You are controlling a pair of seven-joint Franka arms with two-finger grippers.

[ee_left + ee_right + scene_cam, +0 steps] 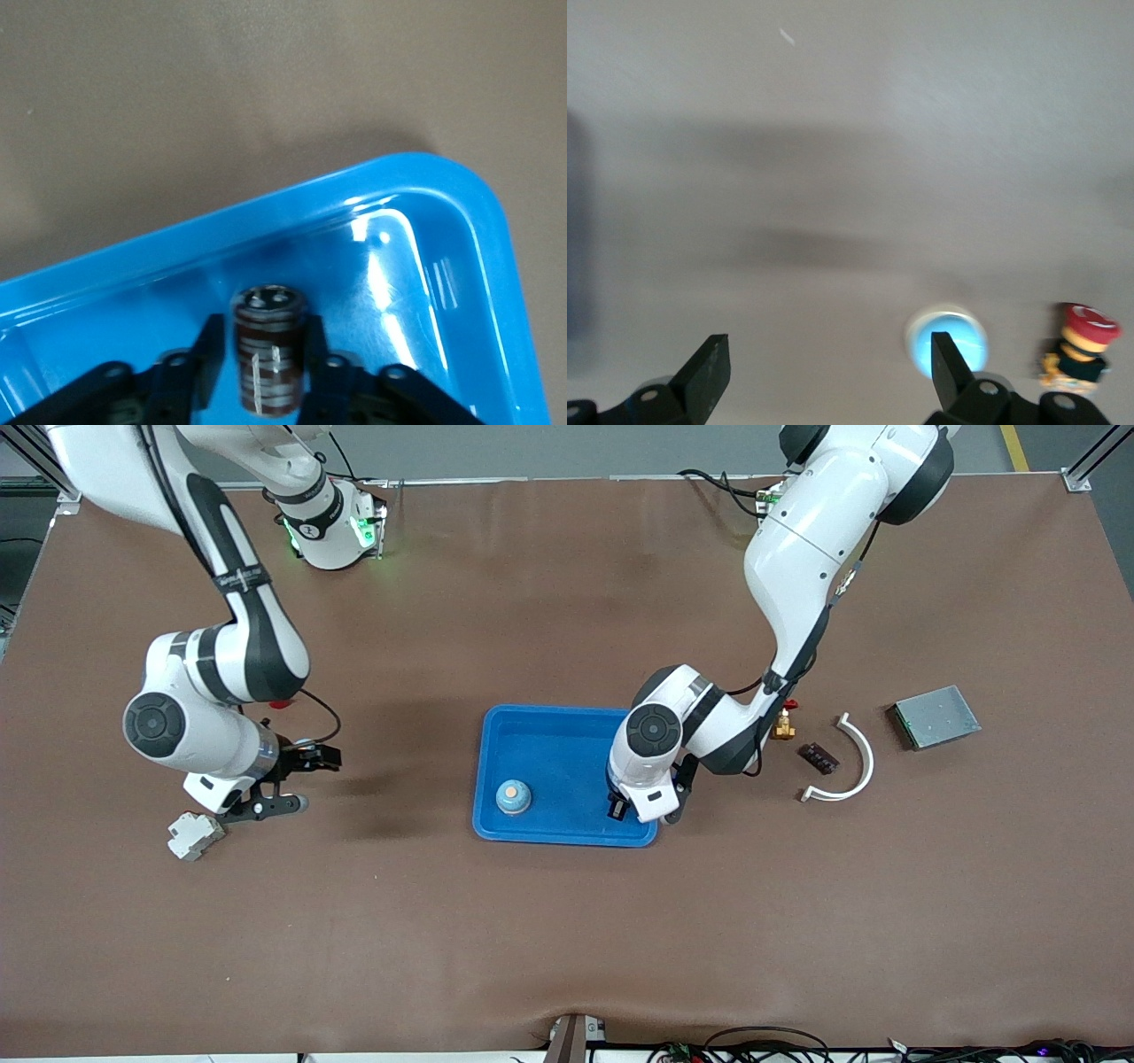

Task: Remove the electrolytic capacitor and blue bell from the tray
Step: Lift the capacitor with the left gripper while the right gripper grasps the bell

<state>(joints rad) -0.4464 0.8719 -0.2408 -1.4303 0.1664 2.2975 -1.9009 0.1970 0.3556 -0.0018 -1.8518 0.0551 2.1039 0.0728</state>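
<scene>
The blue tray (567, 724) sits mid-table. The bell (513, 796), blue with an orange top, stands in it near the edge nearest the front camera. My left gripper (620, 808) is low in the tray's corner toward the left arm's end. In the left wrist view, the gripper (263, 329) flanks the dark banded capacitor (268, 354). One finger touches it and a thin gap shows at the other. My right gripper (276, 784) is open and empty over bare table toward the right arm's end, as the right wrist view (826, 354) shows.
A white-grey block (195, 835) lies beside the right gripper. A round blue-white disc (946, 339) and a red-topped button (1079, 350) lie under the right arm. A brass part (783, 728), a dark connector (818, 758), a white curved strip (855, 762) and a grey metal box (935, 716) lie toward the left arm's end.
</scene>
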